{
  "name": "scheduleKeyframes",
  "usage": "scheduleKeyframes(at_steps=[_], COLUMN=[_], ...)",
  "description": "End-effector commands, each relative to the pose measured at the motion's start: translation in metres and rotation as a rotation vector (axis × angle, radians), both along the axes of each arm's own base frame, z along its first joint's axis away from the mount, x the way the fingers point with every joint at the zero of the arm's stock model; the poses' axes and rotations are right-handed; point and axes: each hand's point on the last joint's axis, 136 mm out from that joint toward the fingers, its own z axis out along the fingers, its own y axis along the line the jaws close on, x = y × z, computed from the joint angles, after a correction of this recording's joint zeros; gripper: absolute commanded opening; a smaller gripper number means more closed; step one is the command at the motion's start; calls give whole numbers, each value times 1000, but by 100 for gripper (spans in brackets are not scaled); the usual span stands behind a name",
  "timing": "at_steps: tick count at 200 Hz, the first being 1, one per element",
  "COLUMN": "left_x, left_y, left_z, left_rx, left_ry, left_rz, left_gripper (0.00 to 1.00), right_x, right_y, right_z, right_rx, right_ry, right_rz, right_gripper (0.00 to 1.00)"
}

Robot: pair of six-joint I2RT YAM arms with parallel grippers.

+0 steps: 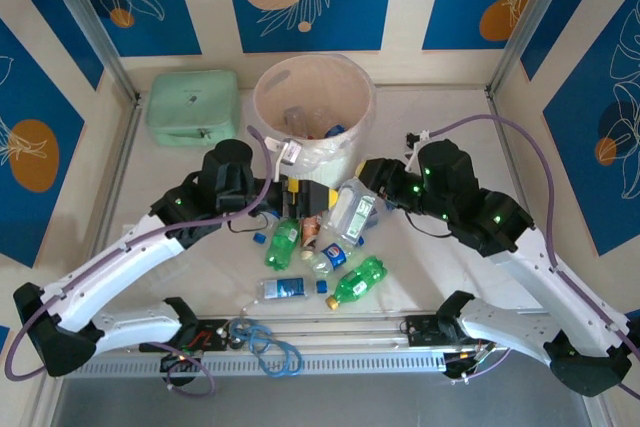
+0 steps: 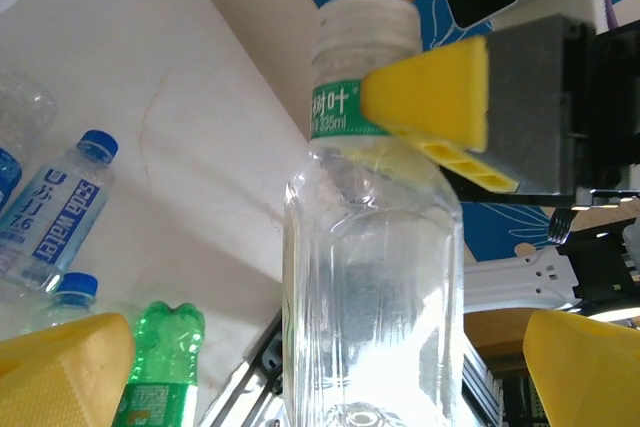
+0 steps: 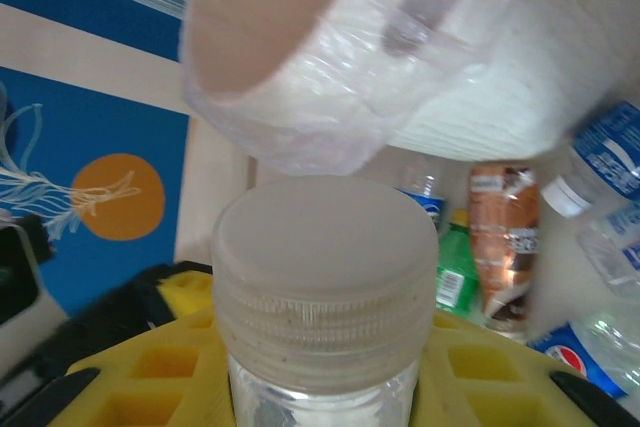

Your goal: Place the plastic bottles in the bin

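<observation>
One clear bottle [image 2: 372,277]: frosted white cap [image 3: 325,247], green neck band [image 2: 335,112], ribbed shoulders. My right claw [image 3: 325,372] clamped on its neck; my left claw [image 2: 325,387] spread wide.

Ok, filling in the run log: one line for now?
right gripper: shut on clear green-labelled bottle neck | left gripper: open, flanking it | bin: bottles inside | loose bottles: on table
</observation>
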Motion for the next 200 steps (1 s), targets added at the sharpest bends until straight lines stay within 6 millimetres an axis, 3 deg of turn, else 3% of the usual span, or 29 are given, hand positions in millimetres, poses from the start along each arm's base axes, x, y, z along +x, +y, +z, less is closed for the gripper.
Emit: scheduleKeyframes(at_steps=[1, 63, 110, 128, 200], left_x=[-7, -18, -16, -18, -26], left_y=[-11, -26, -21, -22, -27], left_z=[7, 27, 91, 107, 94], left_rx=[-36, -177, -532, -613, -548], left_ry=[-12, 6, 72, 103, 114], left_rz=[-42, -119, -135, -173, -227], left_gripper=[100, 100, 99, 96, 89], right_x=[4, 1, -3, -5, -3], right_y=[7, 27, 23, 18, 8], right_z=[32, 71, 93, 100, 111], right_rx=[55, 258, 378, 416, 431], right_ry=[-84, -210, -285, -314, -354], right_rz=[11, 122, 170, 172, 157], right_gripper=[23, 27, 28, 29, 30])
